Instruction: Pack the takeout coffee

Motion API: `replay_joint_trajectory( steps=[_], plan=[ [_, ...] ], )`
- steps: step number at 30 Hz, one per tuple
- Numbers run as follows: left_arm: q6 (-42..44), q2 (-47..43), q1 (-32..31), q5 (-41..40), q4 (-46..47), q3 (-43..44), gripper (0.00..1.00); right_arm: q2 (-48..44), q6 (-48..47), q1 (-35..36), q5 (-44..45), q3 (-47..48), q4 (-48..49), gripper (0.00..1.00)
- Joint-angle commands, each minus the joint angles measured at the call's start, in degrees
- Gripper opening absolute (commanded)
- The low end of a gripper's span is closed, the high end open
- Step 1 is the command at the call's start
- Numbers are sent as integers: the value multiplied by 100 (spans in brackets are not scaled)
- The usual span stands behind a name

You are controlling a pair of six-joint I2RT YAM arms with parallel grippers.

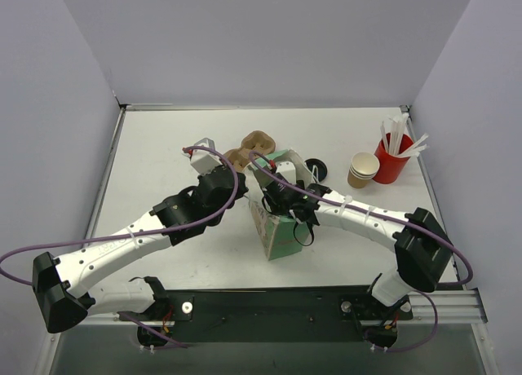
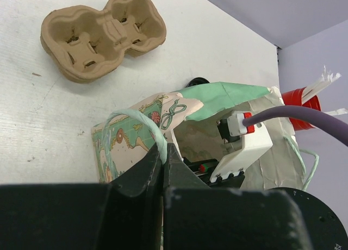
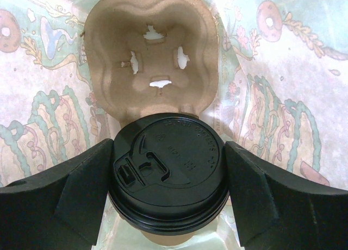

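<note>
Inside the bag (image 3: 283,98): right end effector (image 3: 168,179) is gripping the takeout coffee (image 3: 166,163), lid wristward.
The carrier socket (image 3: 155,54) is lying straight ahead.

A white table (image 1: 163,147) fills the middle of the overhead frame, its surface faintly scuffed and speckled in the left wrist view (image 2: 32,114). Just above the frame's centre lies a moulded brown pulp cup carrier (image 1: 253,149) (image 2: 103,35), hollows up. Below and right of it, near the centre, stands a paper bag (image 1: 277,232) (image 2: 130,136) printed in green and cream, tilted. A small black round object (image 1: 316,167) lies just right of the bag's top. At the upper right, a stack of brown paper cups (image 1: 363,169) stands just beside a red cup (image 1: 391,161) holding white sticks.
</note>
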Motion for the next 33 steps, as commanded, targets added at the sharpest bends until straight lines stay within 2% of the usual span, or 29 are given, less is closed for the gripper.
replay_joint_trajectory(
  steps=[1, 21, 33],
  plan=[
    [-36, 14, 20, -93, -175, 196, 0, 365, 139, 158, -425, -562, -1043, 5],
    [-54, -21, 29, -49, -184, 187, 0, 268, 201, 202, -442, -650, -1043, 5],
    [-10, -127, 38, -14, -140, 46, 0, 663, 219, 202, -855, -695, -1034, 5]
  ],
)
